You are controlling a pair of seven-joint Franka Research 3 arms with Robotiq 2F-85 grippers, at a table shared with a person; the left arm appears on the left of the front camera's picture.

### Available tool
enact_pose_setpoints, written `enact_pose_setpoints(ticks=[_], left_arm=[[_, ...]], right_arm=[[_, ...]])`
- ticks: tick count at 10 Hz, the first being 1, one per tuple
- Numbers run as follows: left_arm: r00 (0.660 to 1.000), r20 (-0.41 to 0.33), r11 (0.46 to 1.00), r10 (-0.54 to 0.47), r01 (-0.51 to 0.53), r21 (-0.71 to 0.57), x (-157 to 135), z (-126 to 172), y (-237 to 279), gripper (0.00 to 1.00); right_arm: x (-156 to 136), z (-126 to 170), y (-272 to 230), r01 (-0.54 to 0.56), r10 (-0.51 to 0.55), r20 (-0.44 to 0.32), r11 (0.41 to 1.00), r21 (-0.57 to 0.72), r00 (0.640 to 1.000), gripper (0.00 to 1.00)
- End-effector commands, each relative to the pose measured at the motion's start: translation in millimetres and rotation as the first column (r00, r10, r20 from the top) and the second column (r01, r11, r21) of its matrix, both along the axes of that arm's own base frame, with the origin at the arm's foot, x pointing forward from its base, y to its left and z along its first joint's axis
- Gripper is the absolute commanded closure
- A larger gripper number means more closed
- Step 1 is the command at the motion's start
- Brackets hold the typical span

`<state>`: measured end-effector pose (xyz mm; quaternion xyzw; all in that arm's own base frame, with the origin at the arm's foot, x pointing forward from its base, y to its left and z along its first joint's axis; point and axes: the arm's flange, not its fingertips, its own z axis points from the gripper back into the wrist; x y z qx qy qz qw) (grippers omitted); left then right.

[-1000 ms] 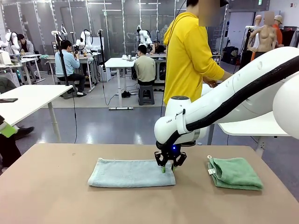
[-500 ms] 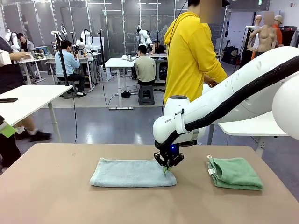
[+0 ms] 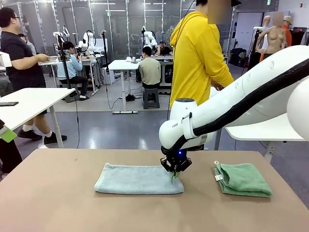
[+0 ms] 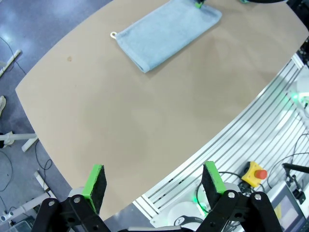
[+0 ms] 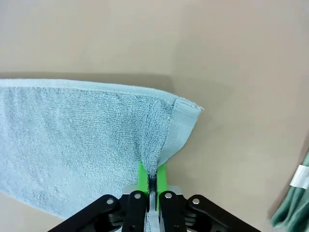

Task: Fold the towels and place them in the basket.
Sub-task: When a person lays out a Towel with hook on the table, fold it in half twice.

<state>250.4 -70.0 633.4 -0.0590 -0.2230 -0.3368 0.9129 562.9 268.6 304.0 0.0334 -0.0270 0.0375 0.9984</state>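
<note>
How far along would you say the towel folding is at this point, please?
Done: the green towel lies folded at the table's right. In hand: the right end effector is shut on the blue towel, pinching its right edge, with a fold pending. The left end effector hangs open above the table. Left: finishing that fold and putting both towels in a basket.

bright even light, sharp, wrist-view distortion

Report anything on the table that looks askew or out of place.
Nothing is spilled or damaged. The blue-grey towel lies flat except at its right end, where the right gripper, shut on it, pinches the cloth into a raised ridge. The green towel is loosely folded, its edges uneven.
</note>
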Motion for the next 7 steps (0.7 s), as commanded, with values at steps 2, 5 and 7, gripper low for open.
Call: enact_pose_setpoints(ticks=[2,5,7], left_arm=[[1.000,-0.002,1.000,0.000,0.000,0.000,0.8,-0.1,-0.3,0.00],[1.000,-0.002,1.000,0.000,0.000,0.000,0.8,-0.1,-0.3,0.00],[1.000,-0.002,1.000,0.000,0.000,0.000,0.8,-0.1,-0.3,0.00]], right_arm=[[-18.8,36.8,-26.3,-0.001,0.011,0.076,0.992,-0.123,0.997,1.00],[-25.3,64.3,-45.8,0.004,0.017,0.105,0.981,-0.192,0.994,1.00],[-30.8,85.3,-49.8,0.022,0.007,0.142,0.979,-0.202,0.990,1.00]])
